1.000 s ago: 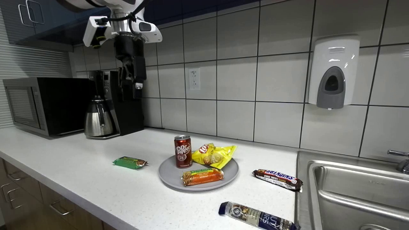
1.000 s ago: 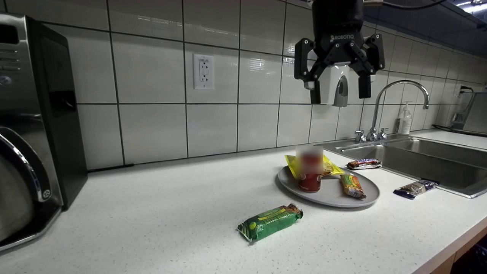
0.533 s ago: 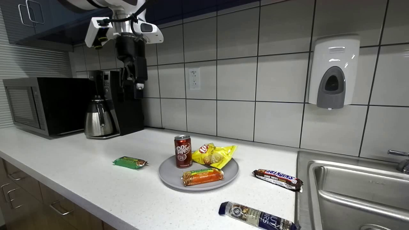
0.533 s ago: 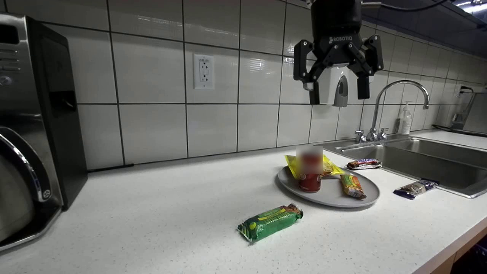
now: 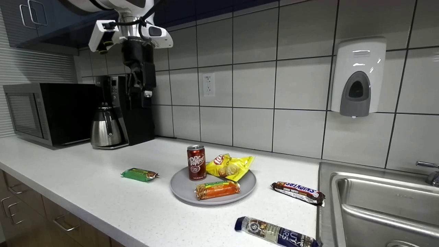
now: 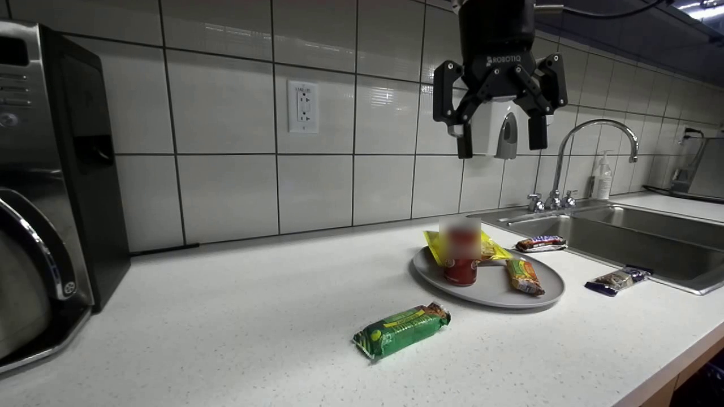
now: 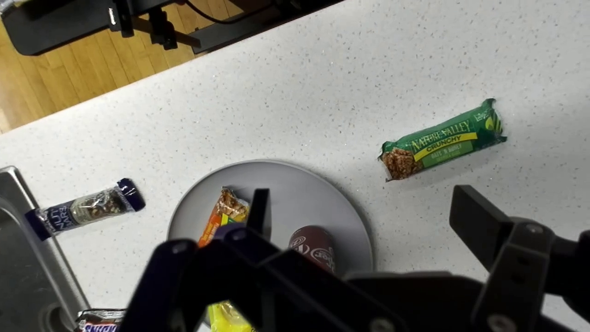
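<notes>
One black gripper (image 6: 501,146), jaws spread, above round grey plate (image 5: 183,187), cylindrical metal can (image 5: 196,166), crinkled green-wrapped bar (image 6: 403,330).

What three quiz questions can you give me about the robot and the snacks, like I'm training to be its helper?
1. How many things are on the plate?
2. True or false: the gripper is open and holding nothing.
3. What color wrapper is on the snack bar lying nearest the coffee maker? a) orange b) green c) blue

Key:
1. Three: a soda can, a yellow bag and an orange bar.
2. True.
3. b) green.
</notes>
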Available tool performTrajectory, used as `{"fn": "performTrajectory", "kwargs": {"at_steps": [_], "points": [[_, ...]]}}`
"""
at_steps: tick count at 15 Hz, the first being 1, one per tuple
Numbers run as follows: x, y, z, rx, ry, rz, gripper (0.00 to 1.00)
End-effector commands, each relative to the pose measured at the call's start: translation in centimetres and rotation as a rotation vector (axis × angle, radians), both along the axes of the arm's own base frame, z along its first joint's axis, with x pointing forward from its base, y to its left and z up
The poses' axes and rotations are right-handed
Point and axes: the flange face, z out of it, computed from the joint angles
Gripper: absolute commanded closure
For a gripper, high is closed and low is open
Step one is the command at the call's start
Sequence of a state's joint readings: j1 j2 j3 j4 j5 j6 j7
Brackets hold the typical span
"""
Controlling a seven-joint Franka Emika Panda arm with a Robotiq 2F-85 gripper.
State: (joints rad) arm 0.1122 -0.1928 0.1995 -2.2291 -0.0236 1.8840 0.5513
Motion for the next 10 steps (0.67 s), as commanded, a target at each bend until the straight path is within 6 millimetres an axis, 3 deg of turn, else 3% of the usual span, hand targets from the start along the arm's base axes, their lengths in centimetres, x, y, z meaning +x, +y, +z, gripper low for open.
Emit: {"fn": "performTrajectory", "kwargs": {"at_steps": [1,5,10], "points": [[-0.2,1.0,0.2,0.026,-0.009,0.02,0.0],[0.1,0.6,-0.2,0.036,-0.021,-0.006,0.0],[1.6,-1.5,-1.7,0.042,-0.024,-0.045,0.0]]}}
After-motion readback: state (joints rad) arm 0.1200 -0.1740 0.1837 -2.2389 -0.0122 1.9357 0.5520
